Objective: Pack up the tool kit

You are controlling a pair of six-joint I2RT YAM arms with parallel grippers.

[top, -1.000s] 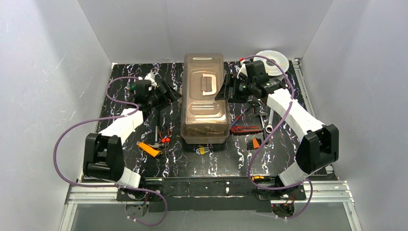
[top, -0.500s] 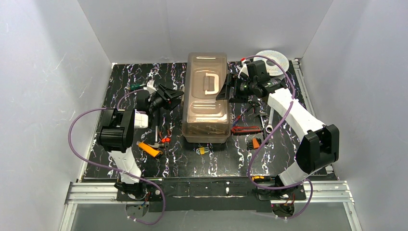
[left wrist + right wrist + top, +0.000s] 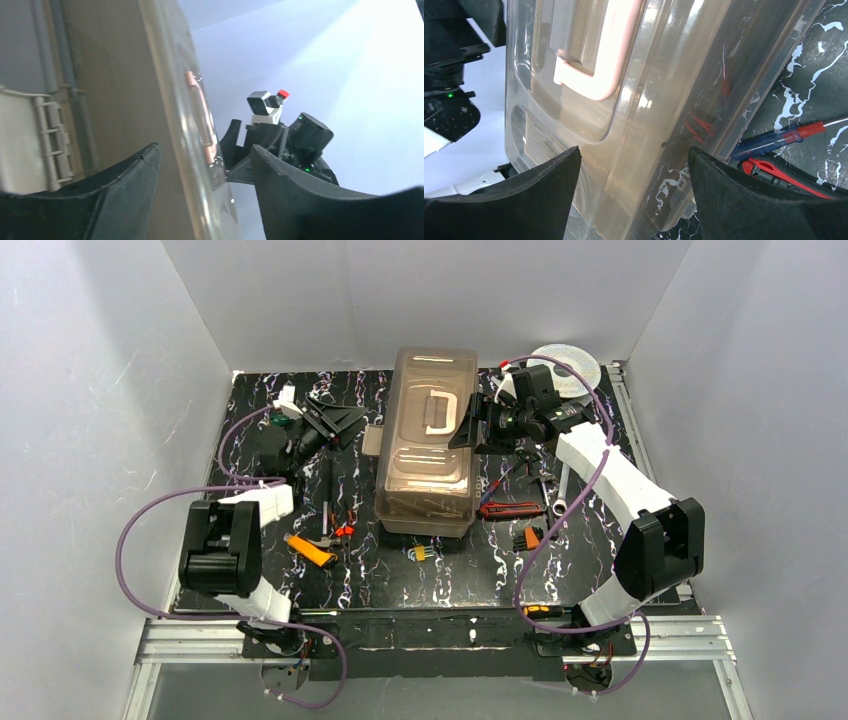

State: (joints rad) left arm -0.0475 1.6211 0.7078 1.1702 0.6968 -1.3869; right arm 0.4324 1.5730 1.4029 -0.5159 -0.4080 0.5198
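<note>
The toolbox [image 3: 428, 440] sits at the middle back of the counter [image 3: 400, 585] with its lid [image 3: 589, 120] down, while loose tools such as a red knife [image 3: 497, 509] and an orange-handled tool [image 3: 310, 551] lie outside it on both sides, so packing looks barely begun and opening the box seems to be the step in hand. The left hand [image 3: 345, 420] hangs just beside the box's left wall, fingers spread and holding nothing, facing the cream latch [image 3: 30, 140]. The right hand [image 3: 468, 427] is at the right wall, likewise released, with the lid and wall filling its wrist view. Next, I judge, the left hand must raise the lid, the right steadying the box so it does not slide.
</note>
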